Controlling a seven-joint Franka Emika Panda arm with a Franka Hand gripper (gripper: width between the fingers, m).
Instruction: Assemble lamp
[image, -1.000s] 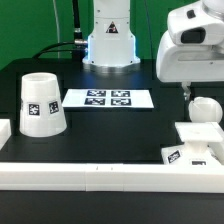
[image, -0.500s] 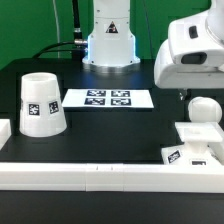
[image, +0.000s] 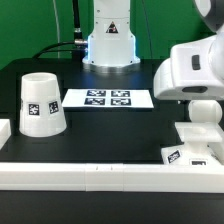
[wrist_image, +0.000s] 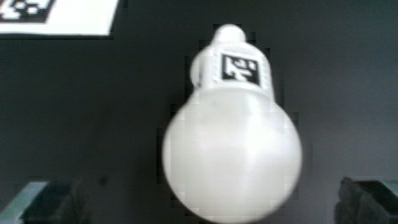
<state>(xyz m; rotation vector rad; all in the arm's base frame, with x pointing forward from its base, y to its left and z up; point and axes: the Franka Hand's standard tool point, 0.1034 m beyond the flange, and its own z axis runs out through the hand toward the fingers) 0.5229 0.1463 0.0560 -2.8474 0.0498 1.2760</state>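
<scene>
In my wrist view the claw (wrist_image: 205, 203) is open. I see its two dark fingertips (wrist_image: 43, 201) wide apart, one on each side of the round head of the bulb (wrist_image: 231, 140), and neither touches it. The bulb lies on the black tabletop (wrist_image: 338, 60), and its stem carries a marker tag (wrist_image: 240, 68). In the exterior view the arm's white wrist (image: 192, 70) hangs just above the bulb, at the exterior view's right, behind the square base (image: 195, 140). The shade (image: 40, 103) stands upright on its wide end at the exterior view's left, well apart. The marker board (image: 108, 98) lies between them.
</scene>
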